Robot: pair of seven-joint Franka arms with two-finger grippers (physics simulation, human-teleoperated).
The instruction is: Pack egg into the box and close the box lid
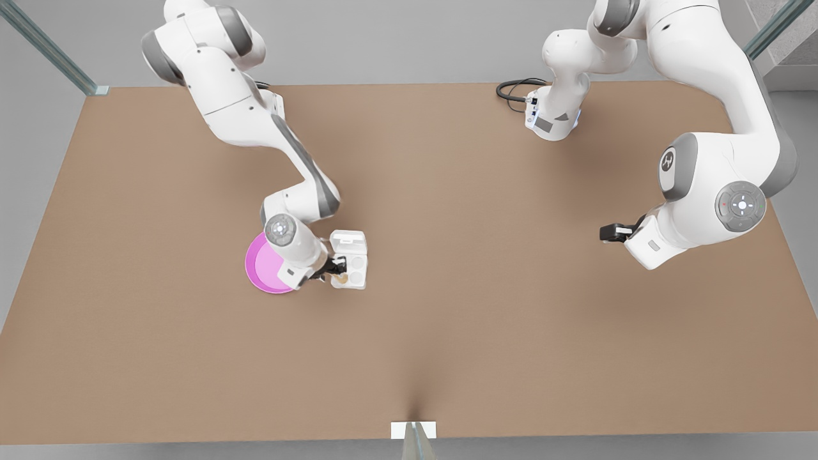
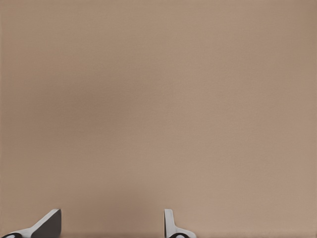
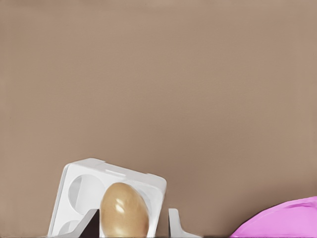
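The white box (image 1: 358,273) sits just to the right of the pink plate in the front view, its box lid (image 1: 349,241) folded back flat behind the cupped tray. The tan egg (image 1: 340,278) is at the tray's near-left cup. My right gripper (image 1: 335,267) hovers over that cup. In the right wrist view the egg (image 3: 124,210) stands between the fingers (image 3: 175,224) in front of the box (image 3: 81,181), touching one finger, with a gap to the other. My left gripper (image 1: 607,232) waits open over bare table at the front view's right.
The round pink plate (image 1: 263,271) lies against the right arm's wrist, left of the box, and its rim shows in the right wrist view as the plate (image 3: 287,220). A black cable (image 1: 514,89) loops at the far edge. Brown tabletop stretches between the arms.
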